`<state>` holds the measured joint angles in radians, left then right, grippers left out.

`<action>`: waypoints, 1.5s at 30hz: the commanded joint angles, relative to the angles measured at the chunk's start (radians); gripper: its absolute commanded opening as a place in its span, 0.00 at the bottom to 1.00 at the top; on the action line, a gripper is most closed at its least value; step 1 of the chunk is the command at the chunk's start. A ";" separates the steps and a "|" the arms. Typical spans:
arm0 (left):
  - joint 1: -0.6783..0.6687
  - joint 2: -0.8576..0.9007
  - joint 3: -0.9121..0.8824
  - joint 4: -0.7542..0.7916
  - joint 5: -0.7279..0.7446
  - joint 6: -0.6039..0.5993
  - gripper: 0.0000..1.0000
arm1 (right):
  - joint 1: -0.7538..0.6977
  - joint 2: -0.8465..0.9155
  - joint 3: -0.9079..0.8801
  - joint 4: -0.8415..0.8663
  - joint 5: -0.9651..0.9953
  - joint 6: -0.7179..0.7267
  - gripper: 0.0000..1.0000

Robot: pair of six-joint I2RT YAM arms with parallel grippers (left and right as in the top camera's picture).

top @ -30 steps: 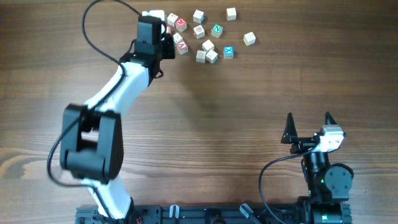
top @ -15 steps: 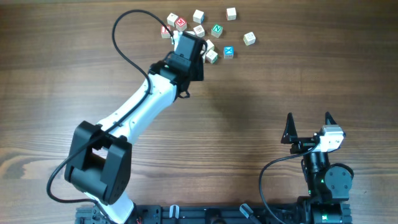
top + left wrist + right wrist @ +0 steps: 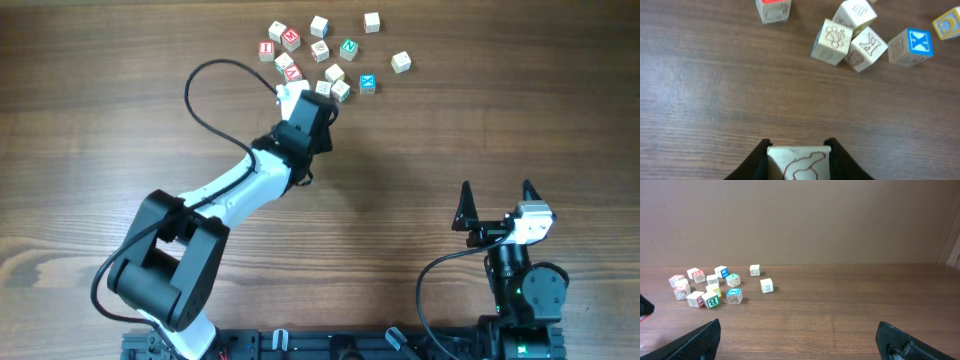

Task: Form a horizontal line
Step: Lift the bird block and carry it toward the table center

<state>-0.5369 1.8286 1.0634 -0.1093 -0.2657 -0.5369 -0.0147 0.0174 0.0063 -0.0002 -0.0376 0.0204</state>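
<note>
Gripping pale cube (image 3: 799, 162), left pincer (image 3: 797, 150) clamped on its sides; right pincer (image 3: 797, 328) spread wide.

The left arm (image 3: 235, 186) was made of white links and black joints, a black cable (image 3: 190, 95) looped behind its jaws; the right gripper (image 3: 497, 198) was fitted with black pointed fingers (image 3: 466, 210).
</note>
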 commanded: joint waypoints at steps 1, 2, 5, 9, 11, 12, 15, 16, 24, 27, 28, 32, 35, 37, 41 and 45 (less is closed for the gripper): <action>-0.006 0.001 -0.055 0.084 -0.024 0.065 0.29 | -0.002 -0.013 -0.001 0.001 -0.016 -0.014 1.00; -0.006 0.006 -0.058 0.092 -0.024 0.084 0.29 | -0.002 -0.013 -0.001 0.001 -0.016 -0.014 1.00; -0.006 0.026 -0.060 0.100 -0.024 0.115 0.29 | -0.002 -0.013 -0.001 0.001 -0.016 -0.014 1.00; -0.005 0.071 -0.060 0.127 -0.024 0.115 0.30 | -0.002 -0.013 -0.001 0.001 -0.016 -0.014 1.00; -0.006 0.098 -0.060 0.144 -0.023 0.115 0.30 | -0.002 -0.013 -0.001 0.001 -0.016 -0.014 1.00; -0.006 0.114 -0.060 0.150 -0.024 0.115 0.30 | -0.002 -0.013 -0.001 0.001 -0.016 -0.014 0.99; -0.006 0.143 -0.060 0.163 -0.023 0.115 0.31 | -0.002 -0.013 -0.001 0.001 -0.016 -0.014 1.00; -0.006 0.150 -0.060 0.167 -0.023 0.116 0.31 | -0.002 -0.013 -0.001 0.001 -0.016 -0.014 1.00; -0.025 0.152 -0.060 0.178 -0.013 0.149 0.31 | -0.002 -0.013 -0.001 0.001 -0.016 -0.013 1.00; -0.040 0.152 -0.060 0.179 -0.013 0.149 0.31 | -0.002 -0.013 -0.001 0.001 -0.016 -0.013 1.00; -0.044 0.152 -0.060 0.180 -0.013 0.149 0.31 | -0.002 -0.013 -0.001 0.001 -0.016 -0.013 1.00; -0.055 0.152 -0.061 0.180 -0.032 0.149 0.33 | -0.002 -0.013 -0.001 0.001 -0.016 -0.014 1.00; -0.055 0.152 -0.063 0.180 -0.060 0.149 0.34 | -0.002 -0.013 -0.001 0.001 -0.016 -0.014 1.00; -0.054 0.152 -0.063 0.182 -0.078 0.149 0.34 | -0.002 -0.013 -0.001 0.001 -0.016 -0.014 1.00; -0.054 0.156 -0.063 0.186 -0.088 0.148 0.34 | -0.002 -0.013 -0.001 0.001 -0.016 -0.014 1.00; -0.054 0.189 -0.063 0.212 -0.087 0.148 0.34 | -0.002 -0.013 -0.001 0.001 -0.016 -0.013 1.00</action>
<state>-0.5919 1.9675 1.0126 0.0845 -0.3252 -0.4011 -0.0147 0.0174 0.0063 -0.0002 -0.0376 0.0204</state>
